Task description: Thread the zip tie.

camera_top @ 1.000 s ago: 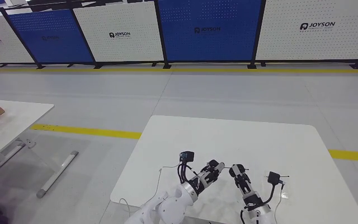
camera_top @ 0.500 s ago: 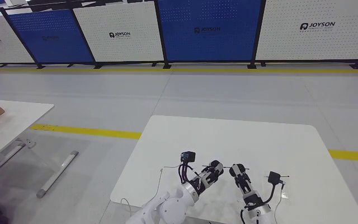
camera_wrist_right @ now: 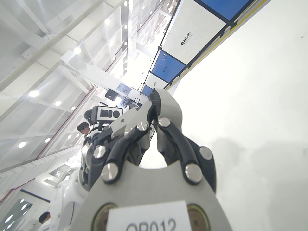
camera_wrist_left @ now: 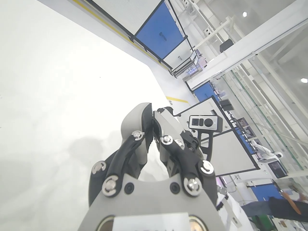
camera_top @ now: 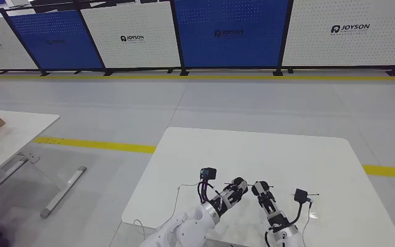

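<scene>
Two grippers edged closer together over the middle of the desk.

Over the last second the left gripper (camera_top: 239,184) and the right gripper (camera_top: 259,186) crept toward each other above the white desk (camera_top: 259,148), until their tips sat just beside one another near its middle. Each gripper was closed, its pads pressed flat together. Both pinched the zip tie, which showed as a thin dark strip at their fingertips. The narrowing gap suggested the two ends were being lined up, so threading looked close but not yet done.
</scene>
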